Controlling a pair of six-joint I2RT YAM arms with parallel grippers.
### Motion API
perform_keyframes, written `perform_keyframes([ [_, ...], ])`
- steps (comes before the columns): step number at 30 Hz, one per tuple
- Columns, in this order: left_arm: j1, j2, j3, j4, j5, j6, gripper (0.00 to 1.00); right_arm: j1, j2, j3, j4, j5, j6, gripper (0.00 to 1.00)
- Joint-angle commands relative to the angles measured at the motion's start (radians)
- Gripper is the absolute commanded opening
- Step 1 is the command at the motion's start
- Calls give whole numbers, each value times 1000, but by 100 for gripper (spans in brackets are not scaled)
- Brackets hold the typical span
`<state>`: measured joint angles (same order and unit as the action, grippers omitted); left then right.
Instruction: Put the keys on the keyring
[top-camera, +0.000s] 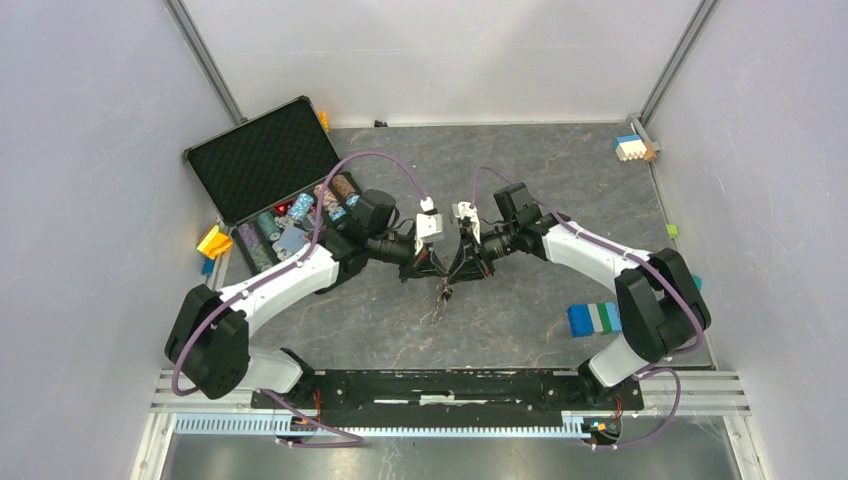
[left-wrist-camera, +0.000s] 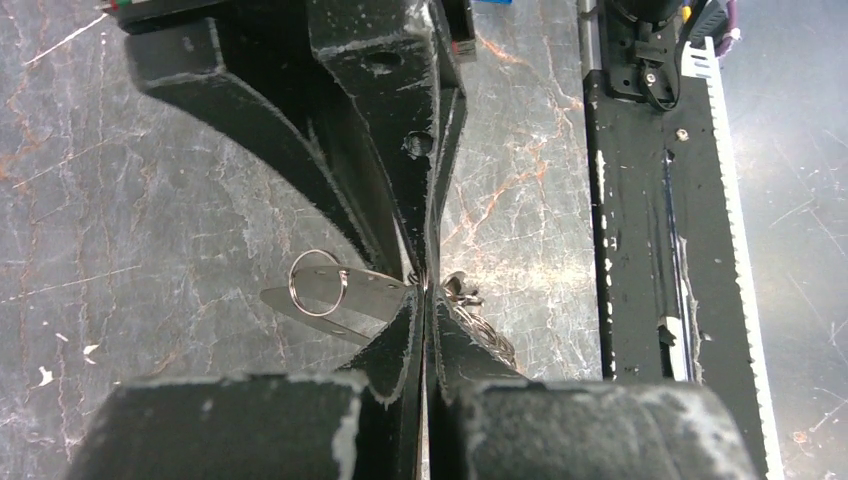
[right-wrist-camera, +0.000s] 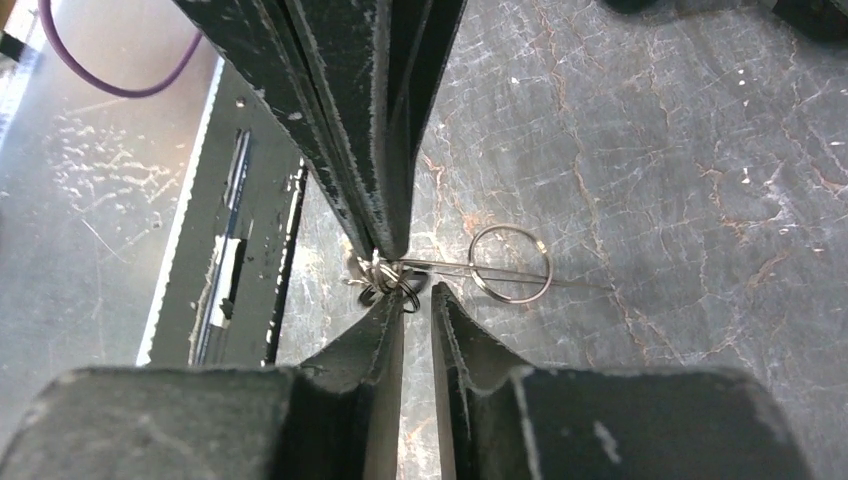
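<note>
Steel-grey and flat, the keyring (left-wrist-camera: 360, 300) is a thin plate tapering to a point, carried above the table (top-camera: 560, 180) at the middle of the workspace. A round wire ring (left-wrist-camera: 317, 252) lies against its face. In the right wrist view the plate appears edge-on, as a fine line crossing that ring. A cluster of small wire loops (right-wrist-camera: 385, 278) hangs at its gripped end. Which of these small parts is a key cannot be told.

Left gripper (left-wrist-camera: 424, 292): fingers pressed together, clamping the keyring at their tips.

Right gripper (right-wrist-camera: 415, 300): fingers parted by a narrow gap with the table showing between them. The tips are just beside the loops and grasp nothing.

Both grippers are matte black, their edges chipped and scuffed pale.

Table: dark grey and stone-patterned, with rust-coloured veins.

Left rear: an open black case (top-camera: 262, 160) with egg-crate foam in its lid, holding rows of striped round chips (top-camera: 268, 235). A yellow block (top-camera: 213, 241) lies beside the case. A blue, white and green block (top-camera: 594, 318) lies near the right arm.
</note>
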<state>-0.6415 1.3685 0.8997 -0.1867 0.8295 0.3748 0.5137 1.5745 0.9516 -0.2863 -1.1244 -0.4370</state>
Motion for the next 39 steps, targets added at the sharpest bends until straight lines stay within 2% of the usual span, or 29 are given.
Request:
perform_keyframes([
  [1,6,-49,5,117,85,-33,2,6,-30,19,-92,10,-111,27],
  [4,14,-57,-3,126,97,-40,2,5,-78,19,-115,32,-154,37],
  [6,17,-59,-7,133,103,-49,2,5,-110,19,-123,56,-174,38],
  [13,22,-63,-10,142,114,-54,2,3,-194,23,-161,80,-223,36],
  [25,22,-65,-23,155,161,-56,2,4,-223,39,-51,111,-123,35],
  [28,22,-62,-24,157,167,-57,2,5,-222,35,-19,100,-98,31],
  [39,22,-57,-30,174,157,-69,2,18,-229,16,-13,58,-96,26],
])
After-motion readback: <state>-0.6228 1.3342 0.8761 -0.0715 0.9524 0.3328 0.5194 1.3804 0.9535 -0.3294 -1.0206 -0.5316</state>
